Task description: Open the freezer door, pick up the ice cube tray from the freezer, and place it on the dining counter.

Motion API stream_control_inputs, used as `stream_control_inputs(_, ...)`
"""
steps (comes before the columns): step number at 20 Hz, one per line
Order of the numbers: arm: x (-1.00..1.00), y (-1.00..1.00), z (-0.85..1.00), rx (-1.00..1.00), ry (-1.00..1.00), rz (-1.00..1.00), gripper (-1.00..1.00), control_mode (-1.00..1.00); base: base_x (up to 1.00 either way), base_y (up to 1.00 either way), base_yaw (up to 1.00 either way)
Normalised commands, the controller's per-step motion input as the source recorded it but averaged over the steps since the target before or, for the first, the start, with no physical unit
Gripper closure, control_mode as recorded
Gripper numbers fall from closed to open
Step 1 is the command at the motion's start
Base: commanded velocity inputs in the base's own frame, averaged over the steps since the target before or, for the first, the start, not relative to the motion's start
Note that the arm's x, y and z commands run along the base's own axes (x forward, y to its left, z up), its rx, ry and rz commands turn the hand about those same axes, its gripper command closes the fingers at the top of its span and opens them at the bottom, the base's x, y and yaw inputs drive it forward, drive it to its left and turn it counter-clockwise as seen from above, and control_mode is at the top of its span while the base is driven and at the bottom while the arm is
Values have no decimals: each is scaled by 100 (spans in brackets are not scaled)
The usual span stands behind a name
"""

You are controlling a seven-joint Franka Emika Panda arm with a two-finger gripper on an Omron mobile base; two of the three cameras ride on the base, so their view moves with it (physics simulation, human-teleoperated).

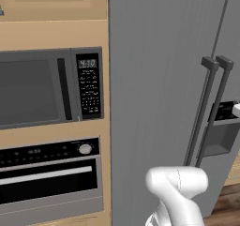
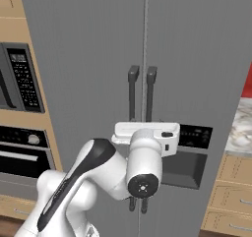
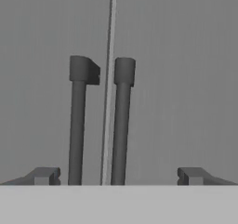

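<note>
The freezer door (image 2: 83, 59) is the plain grey left panel of the tall freezer (image 1: 154, 79), and it is shut. Its dark vertical bar handle (image 2: 133, 98) runs beside the centre seam. In the hand view my gripper (image 3: 118, 175) is open, facing the door a short way off. The freezer door's handle (image 3: 76, 125) and the neighbouring door's handle (image 3: 121, 125) both stand between the two fingertips (image 3: 44, 175). My hand (image 2: 147, 135) hangs in front of the lower handles. The ice cube tray is hidden behind the shut door. The dining counter is out of view.
The right-hand grey door (image 2: 206, 59) carries a black dispenser panel (image 2: 192, 157). Left of the freezer, a microwave (image 1: 42, 86) sits above an oven (image 1: 47, 173) in a wood frame. A marble-topped counter (image 2: 241, 128) over tan drawers stands at the far right.
</note>
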Motion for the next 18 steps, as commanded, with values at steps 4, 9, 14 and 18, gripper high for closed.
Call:
stream_control_inputs(4,23,0,13,6,-8,0,-100,-100,0,0,0)
stream_control_inputs(9,19,-2,6,7,-5,1,-100,-100,0,0,0)
stream_control_inputs(14,25,0,2,5,-1,1,-100,-100,0,0,0)
stream_control_inputs(18,30,0,0,0,-3,3,-100,-100,0,0,0)
